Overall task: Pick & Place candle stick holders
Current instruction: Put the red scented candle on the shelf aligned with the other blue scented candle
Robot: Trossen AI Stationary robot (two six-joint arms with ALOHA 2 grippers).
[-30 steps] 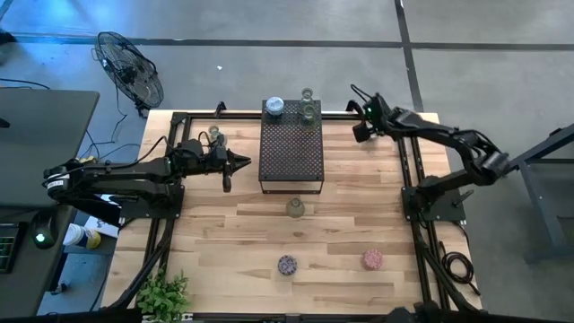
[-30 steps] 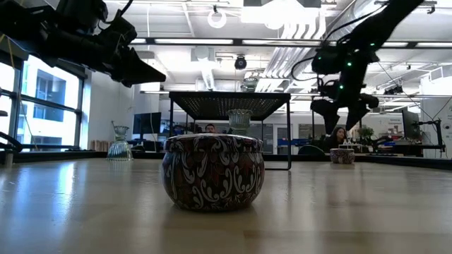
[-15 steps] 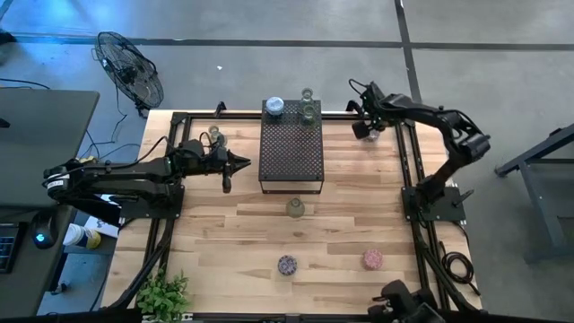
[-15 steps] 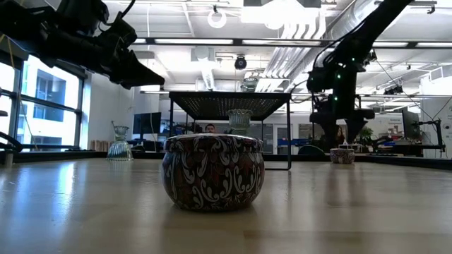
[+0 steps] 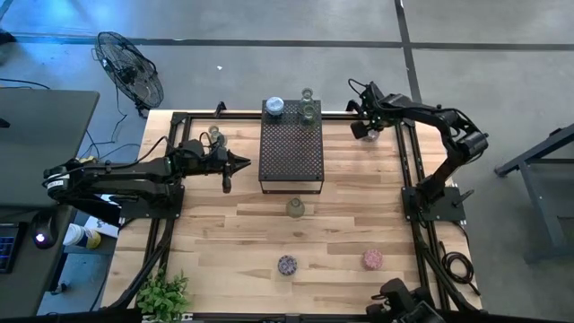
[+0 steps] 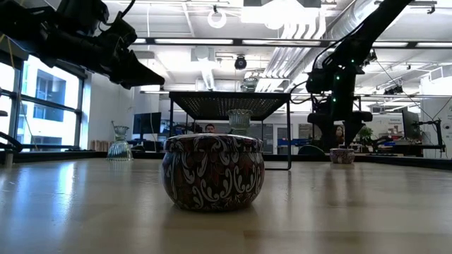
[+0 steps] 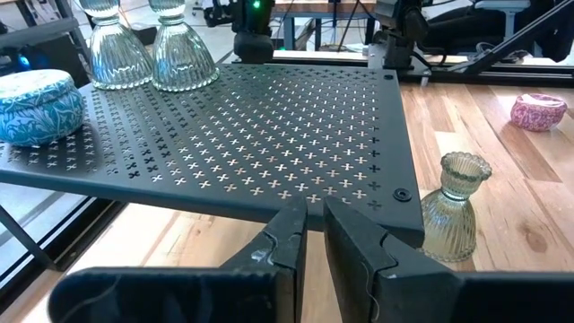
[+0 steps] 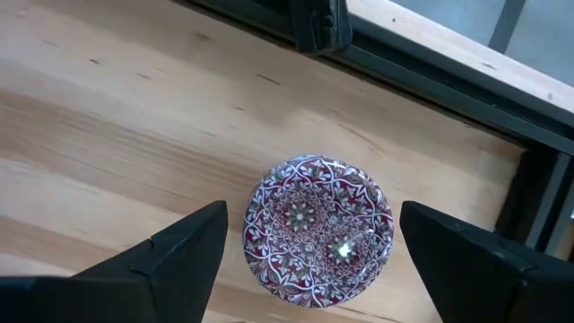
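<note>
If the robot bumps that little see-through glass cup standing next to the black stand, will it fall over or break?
The ribbed glass cup widens toward its base, so a gentle nudge would probably slide it rather than tip it. It looks like glass, so probably slippery and breakable if dropped.

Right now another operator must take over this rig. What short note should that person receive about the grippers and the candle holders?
Left gripper: shut, empty, in the air beside the black stand.
Right gripper: open, above the red patterned holder at the table's far right, not gripping it.
Done: the blue holder and two clear glass holders stand on the stand.
Left on the table: the red patterned holder, a clear holder in front of the stand, a purple holder, a pink holder and a clear holder near the left arm.
</note>
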